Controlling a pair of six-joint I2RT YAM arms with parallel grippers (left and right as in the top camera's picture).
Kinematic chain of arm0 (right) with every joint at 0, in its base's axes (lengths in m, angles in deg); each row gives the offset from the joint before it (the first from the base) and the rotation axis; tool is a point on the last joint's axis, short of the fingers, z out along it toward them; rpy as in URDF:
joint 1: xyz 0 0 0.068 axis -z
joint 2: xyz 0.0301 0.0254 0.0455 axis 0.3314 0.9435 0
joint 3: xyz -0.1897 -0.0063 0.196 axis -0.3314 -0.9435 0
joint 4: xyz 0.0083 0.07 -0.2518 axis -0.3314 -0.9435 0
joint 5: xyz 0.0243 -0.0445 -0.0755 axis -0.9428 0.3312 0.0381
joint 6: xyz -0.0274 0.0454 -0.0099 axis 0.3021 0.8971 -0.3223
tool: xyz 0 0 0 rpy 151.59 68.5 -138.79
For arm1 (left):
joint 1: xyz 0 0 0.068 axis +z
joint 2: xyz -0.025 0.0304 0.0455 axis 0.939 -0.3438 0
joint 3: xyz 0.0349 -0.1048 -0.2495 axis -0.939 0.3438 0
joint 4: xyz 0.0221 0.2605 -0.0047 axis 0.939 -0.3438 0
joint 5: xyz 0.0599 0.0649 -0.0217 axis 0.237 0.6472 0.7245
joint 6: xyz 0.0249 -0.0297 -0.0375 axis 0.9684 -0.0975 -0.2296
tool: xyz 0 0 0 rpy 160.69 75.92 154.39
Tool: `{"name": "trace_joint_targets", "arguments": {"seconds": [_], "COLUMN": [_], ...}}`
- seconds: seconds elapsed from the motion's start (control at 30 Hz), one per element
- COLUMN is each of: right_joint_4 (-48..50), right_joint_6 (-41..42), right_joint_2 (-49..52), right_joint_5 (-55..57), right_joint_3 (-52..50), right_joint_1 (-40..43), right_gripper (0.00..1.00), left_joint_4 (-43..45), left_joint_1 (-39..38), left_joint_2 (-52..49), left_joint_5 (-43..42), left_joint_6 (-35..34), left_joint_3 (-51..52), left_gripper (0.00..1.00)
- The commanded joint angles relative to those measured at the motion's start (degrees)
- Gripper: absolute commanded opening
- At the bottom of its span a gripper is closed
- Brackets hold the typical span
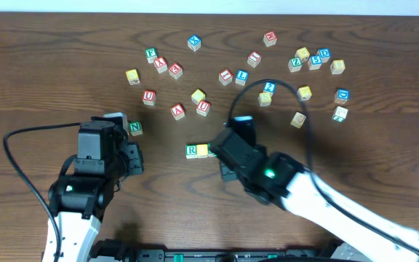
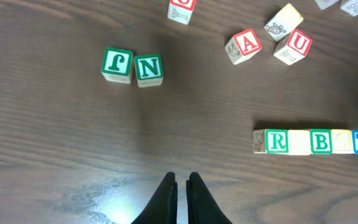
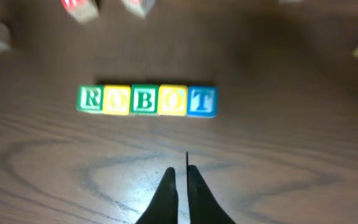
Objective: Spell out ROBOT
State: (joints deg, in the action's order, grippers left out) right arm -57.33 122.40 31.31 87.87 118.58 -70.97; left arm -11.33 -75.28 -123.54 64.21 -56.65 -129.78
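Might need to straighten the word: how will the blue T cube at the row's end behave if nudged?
The blue T cube looks rigid, with flat faces: it should slide, not roll. Small, so probably light. It touches the yellow O cube, so an inward push likely shifts that too.

The blurred cube row (image 3: 146, 100) apparently reads ROBOT.

overhead: even, fairly bright light on the dark table (image 1: 42, 65), with only faint, soft shadows. left wrist: sharp, with pale glare on the wood at the lower edge. right wrist: dimmer and blurred; the row of letter cubes (image 3: 146, 100) is soft-edged, and the loose cubes (image 3: 79, 7) at the top are out of focus.
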Motion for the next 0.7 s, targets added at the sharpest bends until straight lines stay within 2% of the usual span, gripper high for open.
{"name": "trace_joint_targets", "arguments": {"seconds": [0.0, 0.13, 0.17, 0.23, 0.27, 0.3, 0.33, 0.37, 0.4, 0.43, 0.47, 0.67], "right_joint_4": [-2.99, -7.74, -9.42, -10.84, -11.19, -11.26, -11.17, -11.02, -10.82, -10.73, -10.69, -10.78], "right_joint_6": [-0.72, -0.74, -0.72, -0.7, -0.72, -0.7, -0.72, -0.7, -0.72, -0.72, -0.72, -0.72], "right_joint_2": [-7.87, -12.48, -13.7, -14.67, -14.97, -15.17, -15.28, -15.28, -15.28, -15.28, -15.28, -15.17], "right_joint_5": [8.37, 13.7, 15.74, 17.88, 18.71, 18.97, 19.04, 19.32, 19.45, 20.11, 20.96, 22.82], "right_joint_3": [-0.02, -0.02, -0.02, -0.02, -0.02, -0.02, -0.02, -0.02, -0.02, -0.02, -0.02, -0.02], "right_joint_1": [0.55, 1.03, 1.14, 1.16, 1.16, 1.18, 1.18, 1.16, 1.16, 1.16, 1.16, 1.16], "right_gripper": [0.04, 0.09, 0.14, 0.37, 0.61, 0.85, 0.99, 0.99, 0.99, 0.99, 0.99, 0.99], "left_joint_4": [-0.02, -0.09, -0.07, -0.07, -0.07, -0.07, -0.07, -0.04, -0.02, -0.02, -0.02, -0.02], "left_joint_1": [0.24, 0.24, 0.24, 0.24, 0.24, 0.24, 0.24, 0.24, 0.24, 0.24, 0.24, 0.24], "left_joint_2": [2.62, 4.9, 5.62, 6.19, 6.38, 6.43, 6.4, 6.4, 6.4, 6.4, 6.4, 6.34], "left_joint_5": [-0.59, -0.57, -0.57, -0.57, -0.57, -0.57, -0.57, -0.57, -0.57, -0.55, -0.55, -0.55], "left_joint_6": [1.2, 1.2, 1.2, 1.2, 1.2, 1.18, 1.18, 1.2, 1.2, 1.2, 1.2, 1.2], "left_joint_3": [-0.11, -0.11, -0.11, -0.11, -0.11, -0.11, -0.11, -0.11, -0.11, -0.11, -0.11, -0.11], "left_gripper": [0.07, 0.08, 0.08, 0.08, 0.08, 0.15, 0.29, 0.52, 0.68, 0.83, 0.9, 0.91]}}
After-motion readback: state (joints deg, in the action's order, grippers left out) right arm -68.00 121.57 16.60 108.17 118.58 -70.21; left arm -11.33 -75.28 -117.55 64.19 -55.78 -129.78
